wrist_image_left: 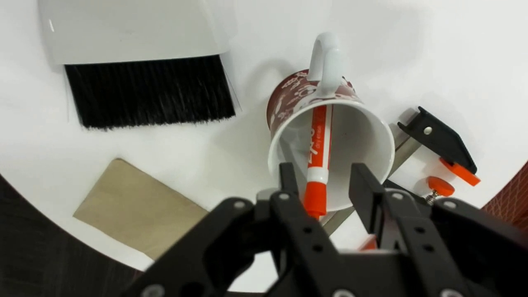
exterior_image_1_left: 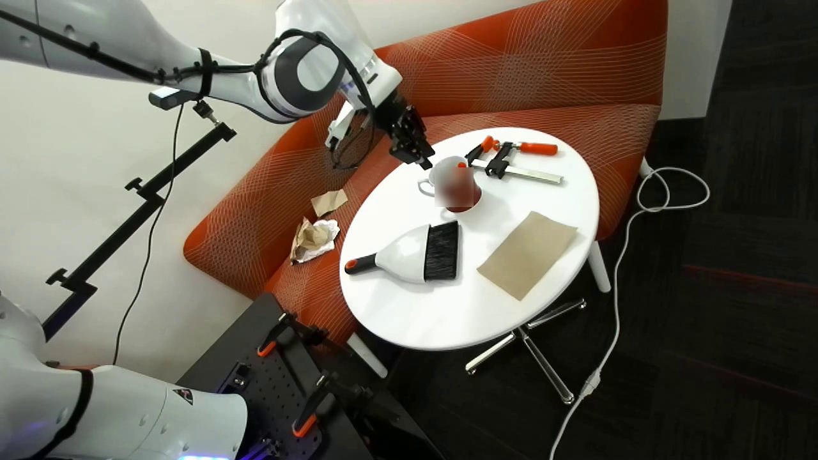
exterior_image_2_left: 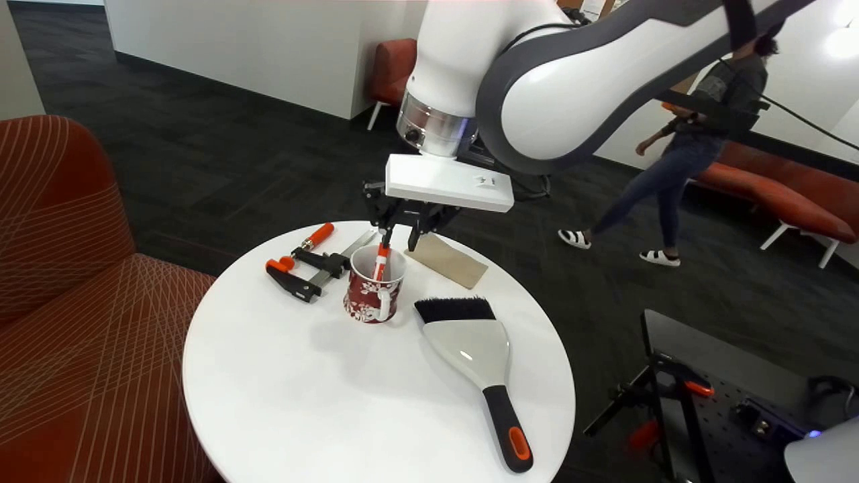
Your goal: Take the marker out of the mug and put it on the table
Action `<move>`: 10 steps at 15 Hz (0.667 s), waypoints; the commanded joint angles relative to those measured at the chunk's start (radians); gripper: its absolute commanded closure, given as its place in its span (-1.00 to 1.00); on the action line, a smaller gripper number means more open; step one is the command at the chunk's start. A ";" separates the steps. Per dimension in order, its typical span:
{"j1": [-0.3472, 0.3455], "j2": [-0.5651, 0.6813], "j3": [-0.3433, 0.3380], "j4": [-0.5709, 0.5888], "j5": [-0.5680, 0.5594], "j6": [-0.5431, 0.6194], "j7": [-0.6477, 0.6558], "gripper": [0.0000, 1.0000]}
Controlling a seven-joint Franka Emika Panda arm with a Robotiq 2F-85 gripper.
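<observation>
Stretching across the back of an exterior view is a long reddish-orange upholstered bench [exterior_image_1_left: 530,70] with thin pale crossing lines. A white robot arm [exterior_image_1_left: 312,71] with dark grey joint trim bends downward in both exterior views. Well apart, in the background of an exterior view, is a person [exterior_image_2_left: 691,151] in a dark top, blue jeans and white sandals, legs wide apart. In front of the bench stands a white oval-topped table [exterior_image_1_left: 402,313]. On it lies a flared whitish hand brush [exterior_image_2_left: 470,345] with dense black bristles and a black grip marked in orange. Above the table is the black two-fingered gripper [wrist_image_left: 326,181], its fingers [wrist_image_left: 365,185] spread, with a gap between them. A steel bar clamp [exterior_image_1_left: 498,165] with black fittings and an orange-red handle lies on the tabletop, and a flat tan rectangular pad [exterior_image_1_left: 527,255] lies near the bristles. The small dark reddish-brown mug [exterior_image_2_left: 366,298], white-flowered outside and white inside, stands upright between clamp and brush, just beside the clamp. Smallest is the red-and-white dry-erase marker [wrist_image_left: 321,140], leaning inside the mug, red cap [wrist_image_left: 315,198] uppermost. In the wrist view the cap shows between the fingertips, nearer one; whether they touch it I cannot tell.
</observation>
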 commanded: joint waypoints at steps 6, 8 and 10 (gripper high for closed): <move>0.030 0.121 -0.033 0.132 0.046 -0.039 -0.023 0.12; 0.032 0.144 -0.035 0.153 0.054 -0.045 -0.023 0.14; 0.035 0.164 -0.040 0.169 0.056 -0.051 -0.017 0.23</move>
